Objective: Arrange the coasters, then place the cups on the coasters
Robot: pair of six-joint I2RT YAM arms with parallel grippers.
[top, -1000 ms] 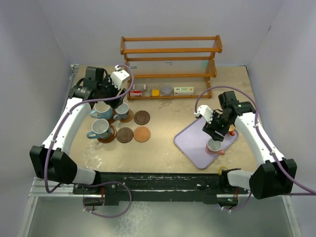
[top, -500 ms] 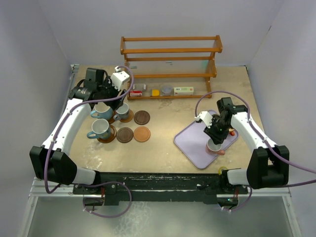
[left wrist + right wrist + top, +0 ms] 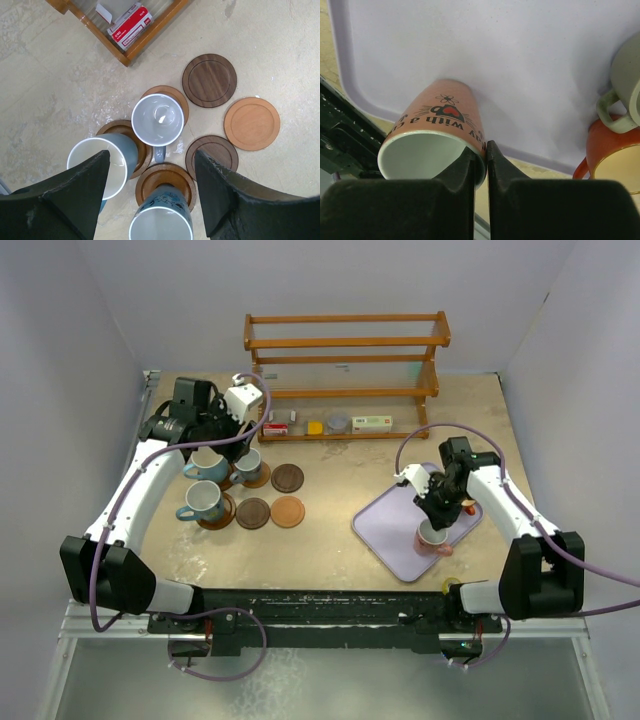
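Cups of glazed ceramic were judged to be rigid, fairly heavy for their size, glossy enough to slip, and liable to chip if knocked together. The salmon cup (image 3: 432, 135) stood on the lavender tray (image 3: 520, 55), close to the tray's near rim. Its wall was pinched by the right tool (image 3: 480, 152), which was closed almost fully on the thin rim, with one finger inside the pale interior and one outside beside the printed heart motif. Such a rim pinch was judged workable but apt to let the cup swing, as the weight would hang below a narrow hold on a smooth surface. A level, unhurried lift was thought advisable.

An orange cup (image 3: 610, 162) and a pale grey cup (image 3: 627, 80) were seen close together at the tray's far side, well within reach of a careless sweep.

On the tabletop (image 3: 330, 540) the left tool (image 3: 151, 155) was held wide open with nothing between its fingers, above a grey cup (image 3: 157, 120), a light blue cup (image 3: 100, 167) and a patterned blue cup (image 3: 161, 220), each seated on a wooden disc.

Three coasters were left bare: a dark grooved coaster (image 3: 209, 80), a light orange coaster (image 3: 251, 123) and a small dark coaster (image 3: 211, 156). They were flat, round and matt, with raised rims, and were judged to be light and easily nudged out of place.
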